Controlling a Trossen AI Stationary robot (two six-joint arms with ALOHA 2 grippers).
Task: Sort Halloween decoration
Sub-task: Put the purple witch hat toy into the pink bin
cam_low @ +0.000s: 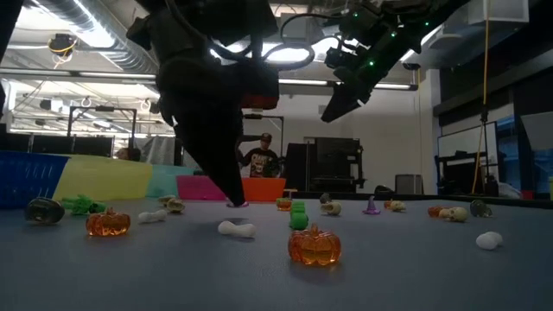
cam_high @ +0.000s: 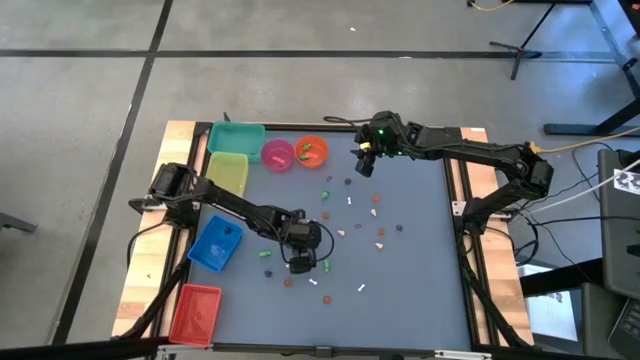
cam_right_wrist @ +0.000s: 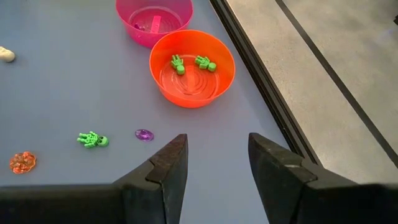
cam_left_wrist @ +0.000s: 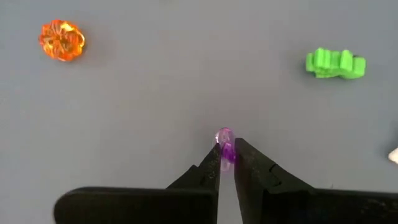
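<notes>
The Halloween decoration is many tiny trinkets scattered over the grey table point(cam_high: 420, 290): orange pumpkins point(cam_low: 314, 246), green figures point(cam_left_wrist: 336, 63), white bones point(cam_low: 236, 228) and purple pieces. My left gripper point(cam_high: 300, 263) is low over the table's near middle, shut on a small purple trinket point(cam_left_wrist: 224, 138). My right gripper point(cam_high: 364, 165) hangs open above the far side, next to the orange bowl point(cam_right_wrist: 193, 65), nothing between its fingers point(cam_right_wrist: 177, 165). My left gripper pinches the purple trinket point(cam_left_wrist: 225, 149) between its two fingertips, and part of it point(cam_left_wrist: 223, 134) sticks out past them. The fingers slant steeply down from above. In the low view the tip point(cam_low: 235, 201) is at table height; whether the trinket is lifted clear I cannot tell.
Along the left side stand a teal bin point(cam_high: 237, 135), a yellow-green bin point(cam_high: 228, 172), a blue bin point(cam_high: 215, 243) and a red bin point(cam_high: 195, 310). The pink bowl point(cam_high: 277, 153) holds purple pieces; the orange bowl point(cam_high: 311, 150) holds two green figures point(cam_right_wrist: 204, 62). A person point(cam_low: 262, 155) stands beyond the table.
</notes>
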